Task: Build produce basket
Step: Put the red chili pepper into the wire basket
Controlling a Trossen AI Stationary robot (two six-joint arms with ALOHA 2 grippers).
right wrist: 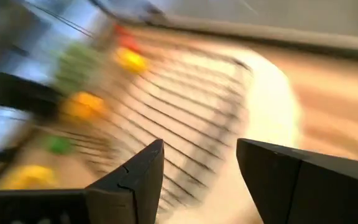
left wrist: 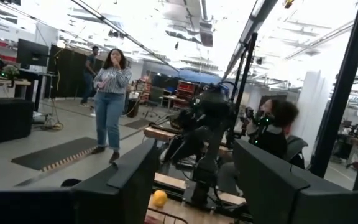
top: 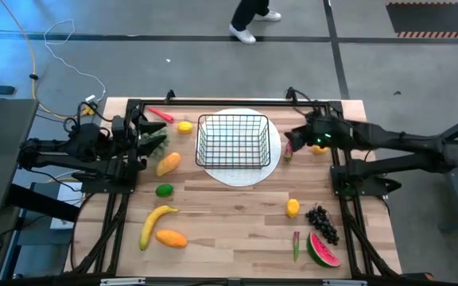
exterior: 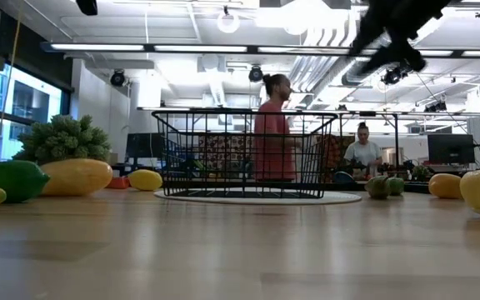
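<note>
The black wire basket (top: 232,141) sits upright and empty, produce (top: 164,190) scattered around it.

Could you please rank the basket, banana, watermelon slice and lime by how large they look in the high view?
1. Basket, clearly the largest.
2. Banana and watermelon slice: these look too alike to rank apart.
3. Lime, the smallest.

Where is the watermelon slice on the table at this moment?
In the high view, the watermelon slice lies at the table's near right corner, just below the dark grapes, far from the basket.
</note>
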